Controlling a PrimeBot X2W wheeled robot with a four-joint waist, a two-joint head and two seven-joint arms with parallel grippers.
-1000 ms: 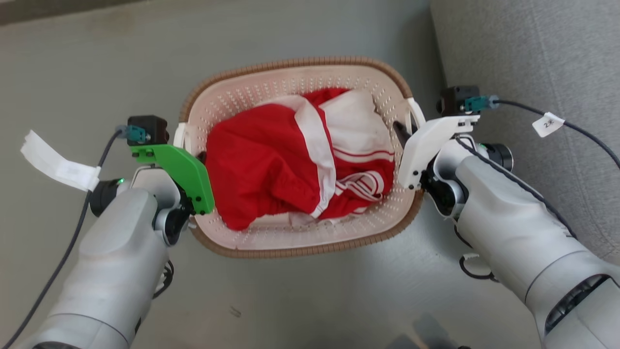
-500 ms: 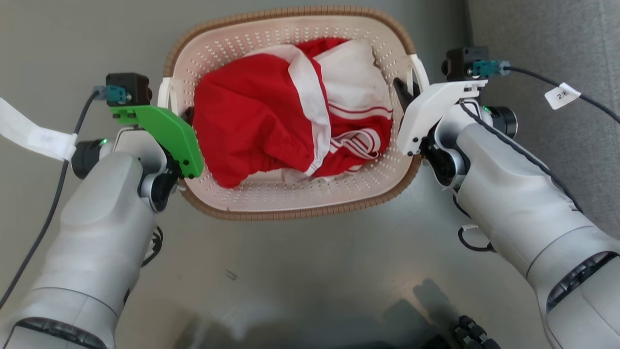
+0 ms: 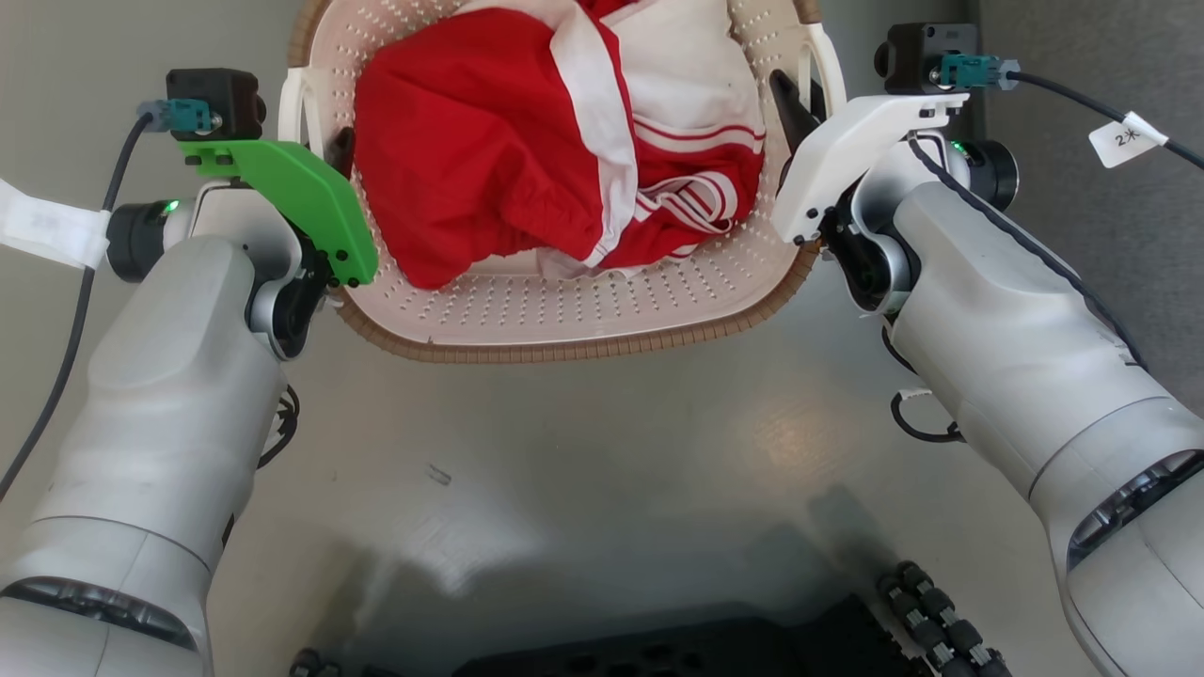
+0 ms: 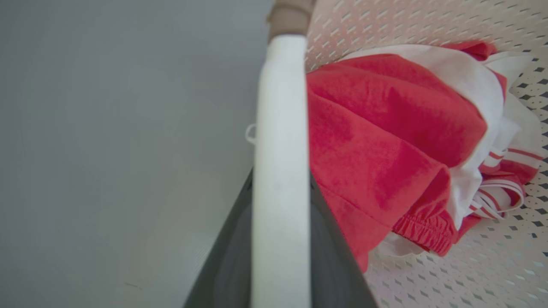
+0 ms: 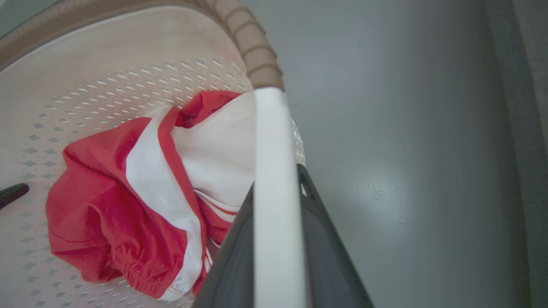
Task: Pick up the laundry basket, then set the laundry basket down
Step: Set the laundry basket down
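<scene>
The laundry basket [image 3: 564, 306], cream and perforated with a brown woven-look rim, sits at the top of the head view, its far end cut off. A red and white garment [image 3: 527, 141] lies inside it. My left gripper [image 3: 324, 150] is shut on the basket's left white handle [image 4: 280, 171], with dark fingers [image 4: 231, 256] on either side of the bar. My right gripper [image 3: 800, 94] is shut on the right white handle [image 5: 274, 171] in the same way. The right wrist view also shows a dark fingertip [image 5: 13, 192] of the other gripper inside the basket.
Smooth grey floor [image 3: 611, 470] spreads below and around the basket. A grey fabric surface [image 3: 1157, 244] runs along the right side. My own black base [image 3: 705, 649] shows at the bottom edge of the head view.
The head camera has tilted, so the whole picture has shifted up and my base has come into view. The basket looks larger than before. Both grippers have stayed shut on the handles.
</scene>
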